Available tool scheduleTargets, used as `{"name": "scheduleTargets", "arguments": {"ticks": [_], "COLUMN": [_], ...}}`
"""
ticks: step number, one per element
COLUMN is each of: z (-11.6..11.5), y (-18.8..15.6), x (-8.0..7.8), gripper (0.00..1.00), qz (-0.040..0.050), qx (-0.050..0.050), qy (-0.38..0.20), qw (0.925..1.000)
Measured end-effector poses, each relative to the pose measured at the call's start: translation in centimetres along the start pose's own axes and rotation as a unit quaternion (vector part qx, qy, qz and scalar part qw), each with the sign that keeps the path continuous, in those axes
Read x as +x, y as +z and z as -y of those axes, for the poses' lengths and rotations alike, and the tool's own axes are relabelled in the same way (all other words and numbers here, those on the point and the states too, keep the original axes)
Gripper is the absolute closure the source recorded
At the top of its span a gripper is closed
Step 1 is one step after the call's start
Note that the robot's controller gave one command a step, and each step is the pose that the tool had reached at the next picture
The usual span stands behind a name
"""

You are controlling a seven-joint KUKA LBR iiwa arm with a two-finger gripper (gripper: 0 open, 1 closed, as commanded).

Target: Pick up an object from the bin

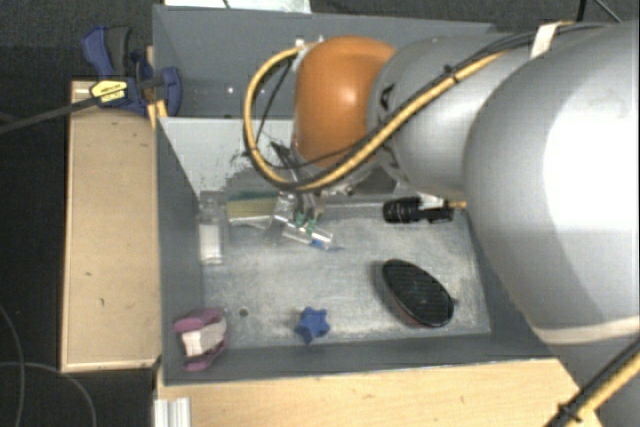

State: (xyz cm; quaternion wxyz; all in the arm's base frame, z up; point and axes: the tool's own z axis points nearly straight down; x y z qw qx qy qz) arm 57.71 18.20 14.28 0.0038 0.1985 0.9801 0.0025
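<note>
Noted gripper (300, 213) low over a small clear tube with blue-green tip (309, 234), far middle of bin (330, 287) floor. Could not tell whether clenched or released. Judged tube light, stiff, slippery, likely to roll; best taken across its middle.

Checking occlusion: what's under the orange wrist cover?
The hand pokes out below it, over a clear tube with a teal tip beside an olive bar. Whatever lies further back is covered.
</note>
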Motion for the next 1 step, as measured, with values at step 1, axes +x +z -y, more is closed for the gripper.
{"name": "scheduleTargets", "arguments": {"ticks": [1], "z": [-0.14], "y": [-9.93], "x": [2.39], "gripper": [1.0], "qz": [0.0], "qx": [0.0], "qy": [0.019], "qw": [0.9998]}}
